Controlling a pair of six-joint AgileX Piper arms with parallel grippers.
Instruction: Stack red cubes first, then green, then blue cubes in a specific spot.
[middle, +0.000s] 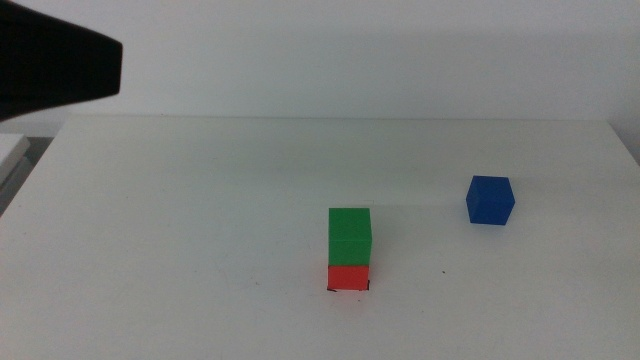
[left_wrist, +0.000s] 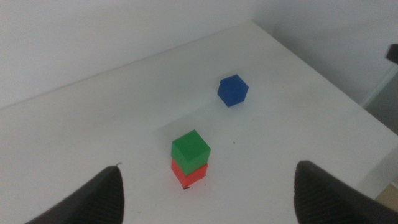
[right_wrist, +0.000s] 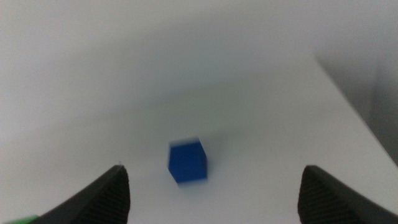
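Left gripper (left_wrist: 208, 199): jaws wide apart, holding nothing, raised above the table (left_wrist: 74, 130) and looking down on the two-cube stack, which sits between the jaws in the left wrist view; a dark blurred part of the left arm (middle: 55, 62) fills the upper left corner of the middle view. Right gripper (right_wrist: 214, 196): jaws wide apart, holding nothing, above the table with the blue cube framed between them in the right wrist view, which is blurred; this gripper is outside the middle view. Green cube (middle: 350, 236): rests squarely on top of the red cube, edges roughly aligned; a sliver of green also shows at the edge of the right wrist view. Red cube (middle: 348, 277): sits on the table near the front centre, bottom of the stack, inside the marked spot. Marked spot (middle: 329, 289): tiny black corner brackets just visible at the red cube's base corners. Blue cube (middle: 490, 200): stands alone on the table, well apart from the stack, to its right and farther back, touching neither gripper. Black speck (middle: 444, 272): single small dot on the table to the right of the stack. Table: plain white, matte.
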